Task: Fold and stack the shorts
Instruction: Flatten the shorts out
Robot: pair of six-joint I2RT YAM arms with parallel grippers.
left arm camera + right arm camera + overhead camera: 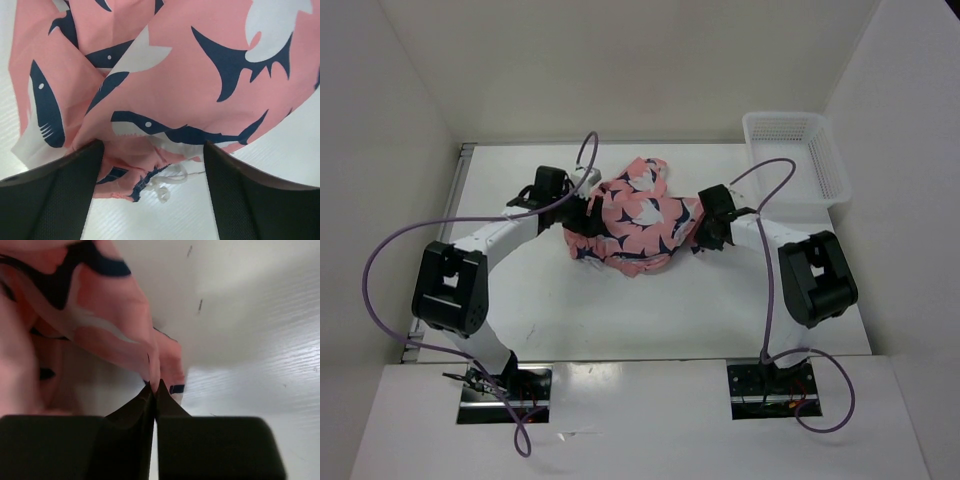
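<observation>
- top view: the soft salmon-pink cloth shorts [638, 220], printed with navy and white sharks, sit bunched in the middle of the white surface [620, 310]. the left tool [582, 215] is at their left edge and the right tool [705, 232] at their right. a white plastic mesh basket [798, 150] stands in the far right corner.
- left wrist view: the left tool's black fingers [50, 200] stand wide apart, with crumpled cloth and a white drawstring [160, 187] between them, unpinched.
- right wrist view: the right tool's fingers [130, 425] are pressed together, nipping an edge of the shorts at their tips.

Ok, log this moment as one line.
shorts: bunched, unfolded | left hand: open at shorts | right hand: shut on shorts edge | basket: far right corner
</observation>
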